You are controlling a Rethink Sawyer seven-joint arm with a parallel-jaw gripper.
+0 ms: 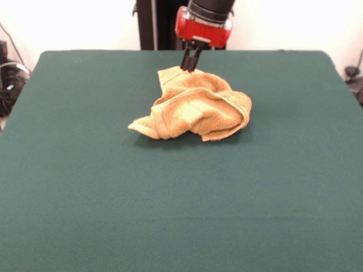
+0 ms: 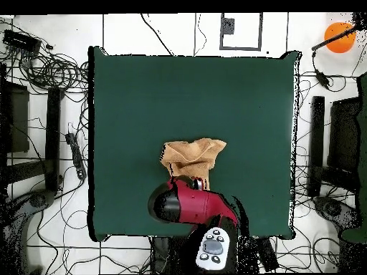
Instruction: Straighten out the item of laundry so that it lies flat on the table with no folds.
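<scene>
The golden-orange towel [image 1: 195, 105] lies crumpled in a heap with several folds on the far half of the dark green table [image 1: 85, 198]. My gripper [image 1: 191, 68] comes down from above at the towel's far edge. Its two dark fingers are close together and pinch the cloth there. In the overhead view the towel [image 2: 192, 154] lies below the middle of the table [image 2: 143, 93]. The red arm head [image 2: 190, 204] covers the towel's robot-side edge and hides the gripper.
The robot's black pedestal [image 1: 153, 22] stands behind the far table edge. Cables and dark equipment [image 2: 50, 107] lie on the floor around the table. An orange ball [image 2: 338, 36] sits on the floor beyond a far corner.
</scene>
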